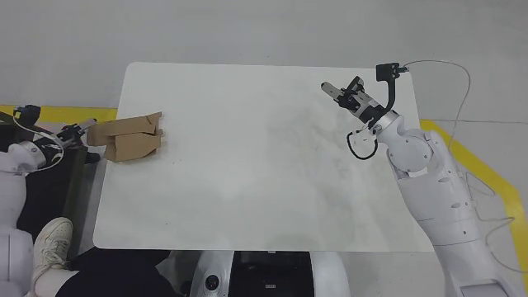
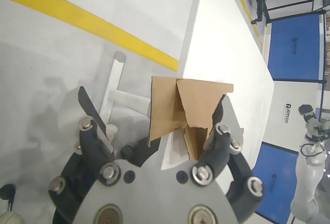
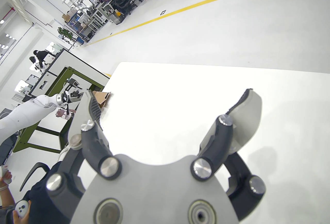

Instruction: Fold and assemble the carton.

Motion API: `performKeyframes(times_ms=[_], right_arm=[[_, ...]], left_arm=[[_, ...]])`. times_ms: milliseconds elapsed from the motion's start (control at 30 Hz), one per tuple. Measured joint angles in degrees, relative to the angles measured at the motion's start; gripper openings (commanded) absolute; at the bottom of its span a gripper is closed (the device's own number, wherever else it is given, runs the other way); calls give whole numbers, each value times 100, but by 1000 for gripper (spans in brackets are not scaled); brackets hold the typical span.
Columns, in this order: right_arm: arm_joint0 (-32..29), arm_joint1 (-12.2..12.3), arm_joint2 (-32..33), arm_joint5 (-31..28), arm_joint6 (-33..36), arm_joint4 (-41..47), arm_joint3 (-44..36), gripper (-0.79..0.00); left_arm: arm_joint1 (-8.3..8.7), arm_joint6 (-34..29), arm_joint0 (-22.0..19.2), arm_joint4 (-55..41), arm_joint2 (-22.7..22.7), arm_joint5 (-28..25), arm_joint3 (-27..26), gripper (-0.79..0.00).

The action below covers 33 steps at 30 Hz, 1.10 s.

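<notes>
**Desk:** Where is the carton?

**Me:** I see the carton (image 1: 132,136) at the left edge of the tabletop (image 1: 264,173). It is half-folded and loose, and one end hangs out past the edge.

**Desk:** And your left end effector?

**Me:** The left end effector (image 2: 152,96) is released, with its jaws wide. It sits off the tabletop, just beside that overhanging end. In the left wrist view, one finger (image 2: 218,111) is right by a flap (image 2: 201,98), and the other has only open air around it. I can't tell whether anything touches the cardboard.

**Desk:** The right one?

**Me:** The right end effector (image 1: 342,95) is released too and holds nothing. It hovers over the far right of the tabletop, well apart from the carton.

**Desk:** So what's the step?

**Me:** I judge it to be the first hold on the carton. I'd centre one firm wall between the jaws, not a loose flap. I'd clench gently so the board isn't crushed, and I'd draw the carton fully onto the tabletop before any folding.

**Desk:** What's the risk?

**Me:** Overhanging like this, a nudge could tip it off the edge. I'd bring the right end effector across to pin the other side. That way the carton can't slide while I press along the creases.
</notes>
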Motion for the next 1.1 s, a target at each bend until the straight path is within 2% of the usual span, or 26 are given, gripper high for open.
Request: performKeyframes(times_ms=[333,433,467,500,567,633,733,933,1100], right_arm=[[0,0,0,0,0,0,0,0],[0,0,0,0,0,0,0,0],[0,0,0,0,0,0,0,0],[0,0,0,0,0,0,0,0],[0,0,0,0,0,0,0,0],[0,0,0,0,0,0,0,0],[0,0,0,0,0,0,0,0],[0,0,0,0,0,0,0,0],[0,0,0,0,0,0,0,0]], left_arm=[[-139,57,-217,20,166,232,280,0],[-153,12,-255,-18,174,265,340,-74],[-159,-19,-270,-48,172,286,359,-160],[-162,-42,-279,-65,171,292,368,-209],[-169,-102,-295,-92,174,294,379,-400],[-178,-143,-301,-111,181,286,382,-468],[-191,-196,-310,-143,191,279,389,-529],[-197,-265,-334,-231,180,284,423,-603],[-178,-996,-391,-894,-49,75,466,-702]])
